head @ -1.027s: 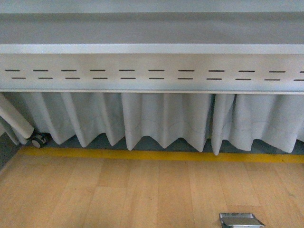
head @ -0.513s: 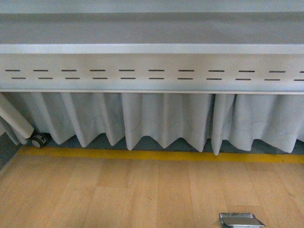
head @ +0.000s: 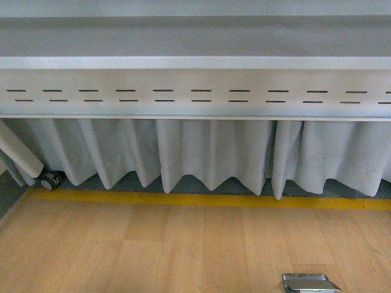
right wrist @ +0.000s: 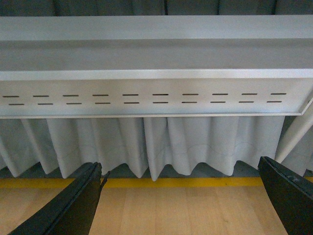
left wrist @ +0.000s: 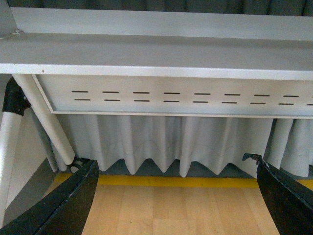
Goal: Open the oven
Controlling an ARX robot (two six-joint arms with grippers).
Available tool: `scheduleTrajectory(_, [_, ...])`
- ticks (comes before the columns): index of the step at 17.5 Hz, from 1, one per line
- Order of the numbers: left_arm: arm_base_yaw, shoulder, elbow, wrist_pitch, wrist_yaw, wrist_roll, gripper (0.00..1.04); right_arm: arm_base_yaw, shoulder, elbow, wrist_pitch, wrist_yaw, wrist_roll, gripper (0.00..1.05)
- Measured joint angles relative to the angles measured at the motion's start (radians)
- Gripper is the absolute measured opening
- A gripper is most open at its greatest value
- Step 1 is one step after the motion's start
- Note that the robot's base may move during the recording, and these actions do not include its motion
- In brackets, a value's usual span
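Note:
The oven is out of view in every frame. My left gripper is open and empty, its black fingers spread wide over bare wooden floor. My right gripper is open and empty too, its black fingers wide apart over the same floor. Neither gripper shows in the front view.
A grey metal table frame with slotted rail spans ahead, with a white pleated curtain below it. A yellow line crosses the wooden floor. A table leg with a caster stands at left. A small metal floor plate lies low right.

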Motion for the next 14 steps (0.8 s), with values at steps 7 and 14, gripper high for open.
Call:
scheduleTrajectory(7, [0.000, 0.000, 0.000, 0.000, 0.000, 0.000, 0.98, 0.000, 0.000, 0.000, 0.000, 0.000, 0.000, 0.98])
scheduleTrajectory(14, [0.000, 0.000, 0.000, 0.000, 0.000, 0.000, 0.98, 0.000, 0.000, 0.000, 0.000, 0.000, 0.000, 0.98])
